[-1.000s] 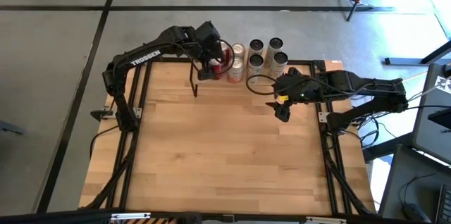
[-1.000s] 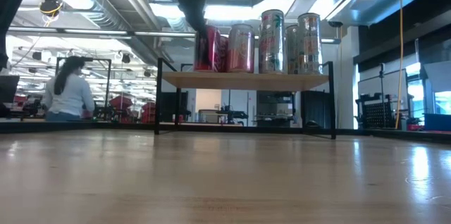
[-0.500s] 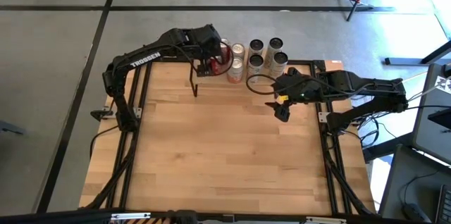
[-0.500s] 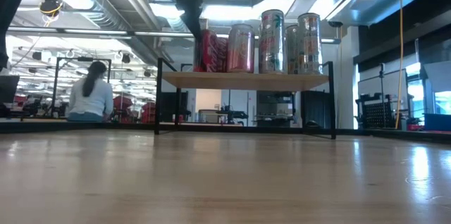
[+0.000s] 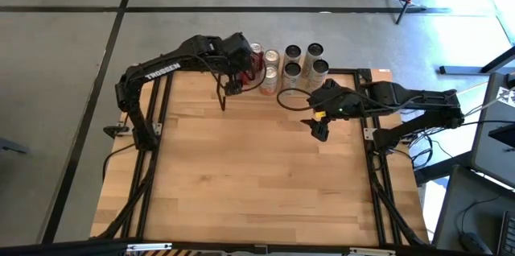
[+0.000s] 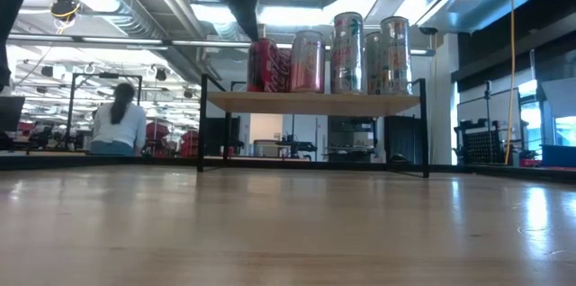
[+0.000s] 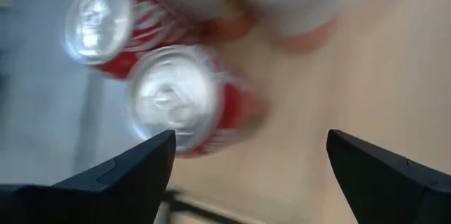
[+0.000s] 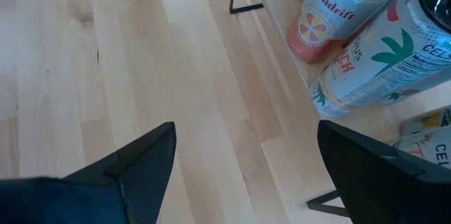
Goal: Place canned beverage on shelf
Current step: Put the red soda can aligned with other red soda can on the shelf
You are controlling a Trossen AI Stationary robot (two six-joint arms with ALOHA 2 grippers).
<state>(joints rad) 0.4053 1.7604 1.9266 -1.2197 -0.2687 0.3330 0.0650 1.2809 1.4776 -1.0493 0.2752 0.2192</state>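
The shelf [image 6: 315, 100] stands at the table's far edge on black legs. On its top board stand two red cans [image 6: 262, 64] [image 6: 286, 67], two pink cans [image 6: 308, 61] and several tall patterned cans [image 6: 346, 51]. My left gripper [image 7: 250, 146] hangs open and empty above the shelf's left end, just over the nearer red can [image 7: 176, 104], clear of it; it also shows in the high view [image 5: 233, 79]. My right gripper [image 5: 319, 127] waits open and empty over the table in front of the shelf's right end.
The cans fill most of the shelf top from its left end to its right end. Bare tabletop [image 5: 257, 167] lies in front of the shelf. In the room beyond, a person [image 6: 117, 124] is standing with their back turned.
My left gripper has stayed open and empty above the red can at the shelf's left end, hardly moving. The can stays upright on the shelf.
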